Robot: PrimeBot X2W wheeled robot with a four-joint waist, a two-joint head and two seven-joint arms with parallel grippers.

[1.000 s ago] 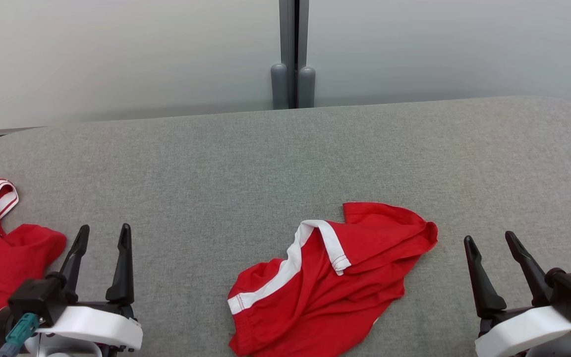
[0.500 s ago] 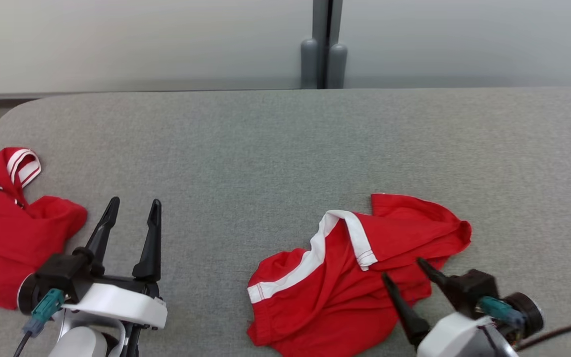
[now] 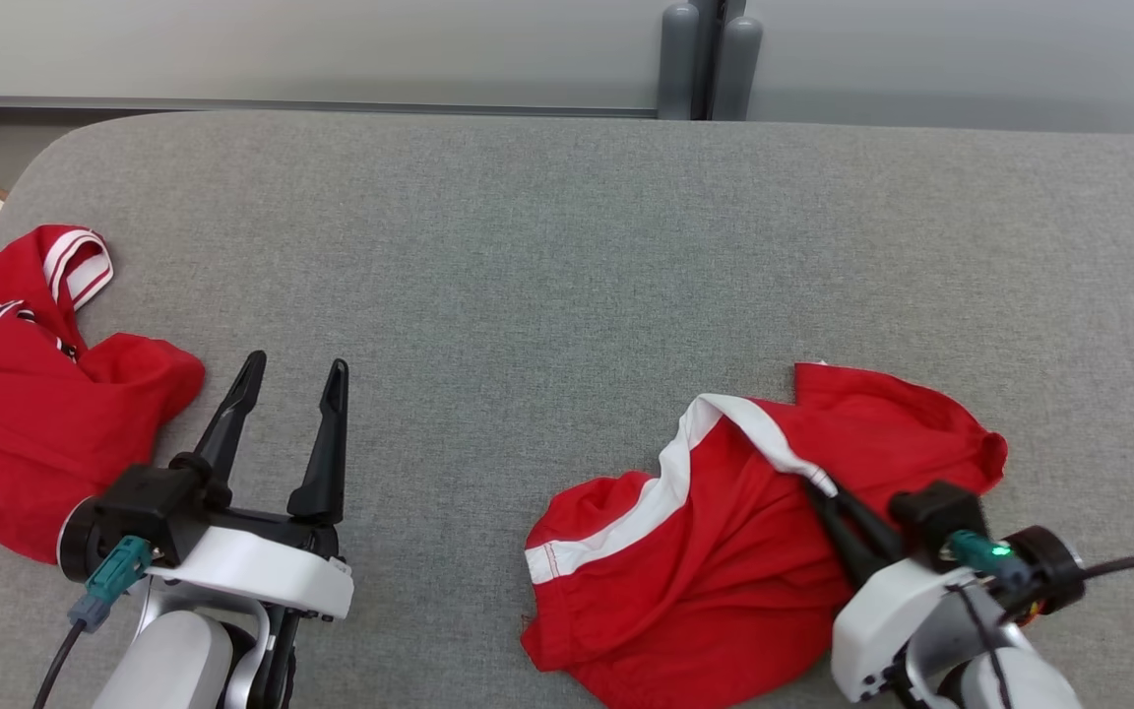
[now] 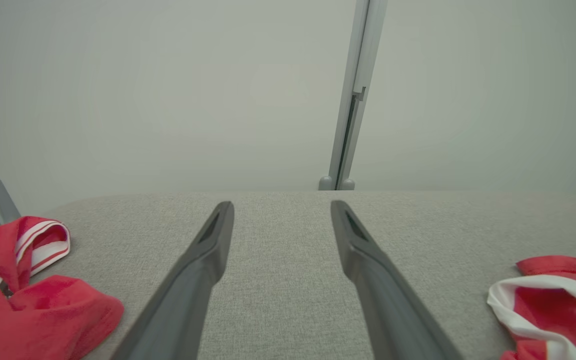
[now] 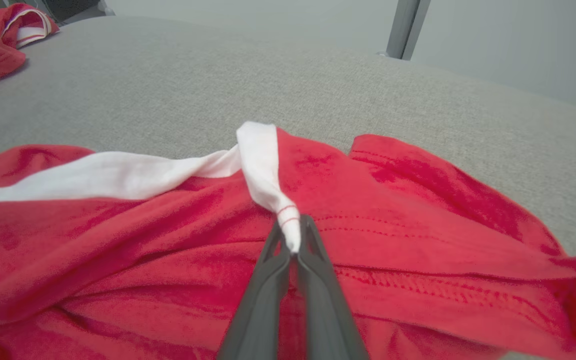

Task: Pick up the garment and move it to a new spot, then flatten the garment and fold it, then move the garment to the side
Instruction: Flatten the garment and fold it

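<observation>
red garment point(image 3: 715, 561) now pinched by the right gripper point(image 3: 820, 490).

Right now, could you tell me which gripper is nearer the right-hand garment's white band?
Right. The right gripper pinches the white band; the left gripper stands open over bare table, well apart.

Head view: high, facing forward and down over grey fabric-covered counter point(image 3: 567, 246). Left wrist: low, facing along counter toward pale wall panels point(image 4: 168, 100). Right wrist: close over crumpled red garment with white trim point(image 5: 418, 225). Shared by all three: counter, garment.
</observation>
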